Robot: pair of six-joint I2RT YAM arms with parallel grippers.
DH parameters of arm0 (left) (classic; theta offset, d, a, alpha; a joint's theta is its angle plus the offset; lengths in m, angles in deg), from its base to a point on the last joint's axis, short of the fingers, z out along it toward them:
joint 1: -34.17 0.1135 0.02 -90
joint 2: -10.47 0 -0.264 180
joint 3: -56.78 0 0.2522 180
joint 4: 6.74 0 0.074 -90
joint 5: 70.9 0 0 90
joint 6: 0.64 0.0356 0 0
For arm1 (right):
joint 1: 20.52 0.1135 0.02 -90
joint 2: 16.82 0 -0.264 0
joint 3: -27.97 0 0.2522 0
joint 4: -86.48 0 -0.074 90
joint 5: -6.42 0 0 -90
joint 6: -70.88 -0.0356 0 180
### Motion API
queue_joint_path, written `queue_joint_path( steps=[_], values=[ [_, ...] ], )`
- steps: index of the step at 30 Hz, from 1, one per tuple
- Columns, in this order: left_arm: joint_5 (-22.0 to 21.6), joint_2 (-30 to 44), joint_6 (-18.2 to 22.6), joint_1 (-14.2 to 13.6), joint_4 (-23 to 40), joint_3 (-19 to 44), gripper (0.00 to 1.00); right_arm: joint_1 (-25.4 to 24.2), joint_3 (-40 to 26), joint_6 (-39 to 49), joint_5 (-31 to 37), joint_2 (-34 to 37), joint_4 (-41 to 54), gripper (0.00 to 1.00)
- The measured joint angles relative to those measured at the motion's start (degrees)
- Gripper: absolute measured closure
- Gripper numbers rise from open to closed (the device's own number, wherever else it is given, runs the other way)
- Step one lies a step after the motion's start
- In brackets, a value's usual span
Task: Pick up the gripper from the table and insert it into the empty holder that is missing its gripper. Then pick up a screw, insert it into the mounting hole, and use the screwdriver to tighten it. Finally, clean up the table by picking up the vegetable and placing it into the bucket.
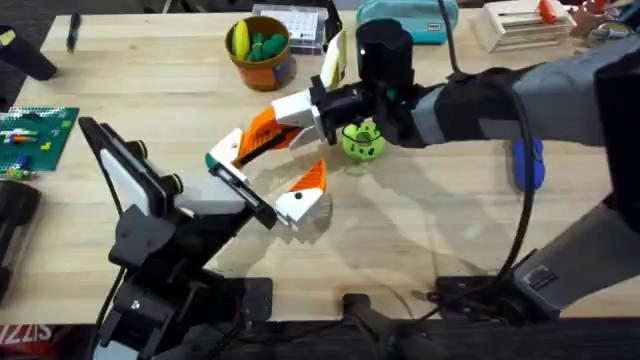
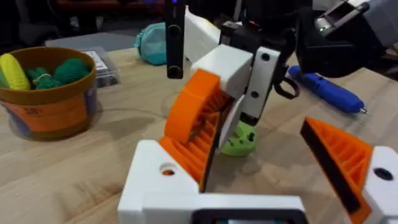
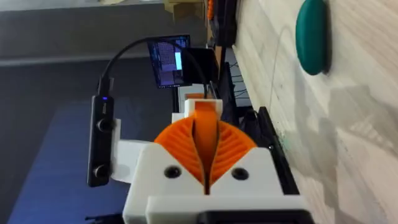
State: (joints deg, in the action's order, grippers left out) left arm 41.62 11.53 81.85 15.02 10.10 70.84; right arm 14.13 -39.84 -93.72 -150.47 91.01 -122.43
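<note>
My left gripper [image 1: 283, 160] is open over the table [image 1: 430, 220], its white fingers with orange pads [image 2: 345, 158] set wide apart. My right gripper [image 1: 262, 135] reaches across from the right. Its orange pads [image 3: 219, 144] are pressed shut and lie against the left gripper's far finger [image 2: 186, 149]. I cannot tell the task's loose gripper or the holder apart in that cluster. The screw is hidden. A lime-green round piece with holes sits just behind the grippers. The blue screwdriver [image 1: 528, 165] lies to the right. The orange-brown bucket [image 1: 262, 68] stands at the back with yellow and green vegetables in it.
A teal pouch [image 1: 405, 22] and a clear box [image 1: 298, 26] sit behind and to the right of the bucket. A green brick plate [image 1: 35, 135] lies at the left edge. Wooden blocks [image 1: 520, 22] are at the back right. The right arm's black cable [image 1: 525, 210] hangs over the table's right side.
</note>
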Motion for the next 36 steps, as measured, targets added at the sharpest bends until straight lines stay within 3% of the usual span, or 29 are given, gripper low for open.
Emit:
queue_joint_path(
  steps=[17,36],
  values=[
    [-2.7,0.0,0.2,0.3,0.1,0.0,0.012,0.9,-1.5,0.0,3.5,0.7,0.5,0.977],
    [6.9,0.0,1.3,0.2,-0.9,0.0,0.012,-1.5,-1.5,0.9,-5.3,0.7,1.1,0.975]
  ],
)
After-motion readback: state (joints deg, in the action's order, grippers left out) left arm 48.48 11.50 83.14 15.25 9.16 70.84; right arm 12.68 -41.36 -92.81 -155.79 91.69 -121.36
